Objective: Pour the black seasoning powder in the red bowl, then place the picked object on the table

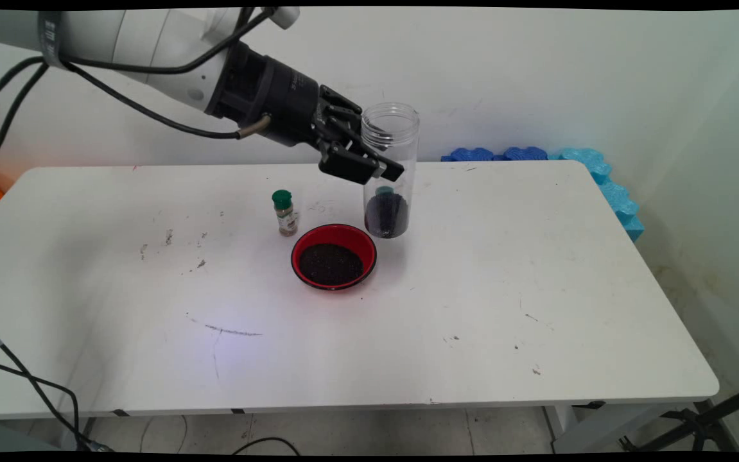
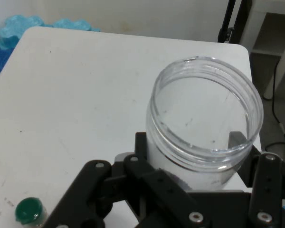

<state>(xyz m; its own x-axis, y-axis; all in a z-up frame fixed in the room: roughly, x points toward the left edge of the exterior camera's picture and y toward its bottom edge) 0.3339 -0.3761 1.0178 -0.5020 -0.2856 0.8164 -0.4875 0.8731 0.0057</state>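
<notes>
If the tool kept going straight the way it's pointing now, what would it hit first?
The tool already has the clear jar between its fingers, so that jar is first in line. Past it lies bare white table, as far as the hand view shows.

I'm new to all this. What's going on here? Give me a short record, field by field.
gripper: black two-finger gripper, shut on the clear jar
clear jar: tall, open-topped, upright, dark grains filling its bottom
red bowl: in front of the jar, holds dark grains
spice bottle: small, green cap, upright, left of the bowl
table: white, scuffed
foam pieces: blue, at the table's far right edge
</notes>
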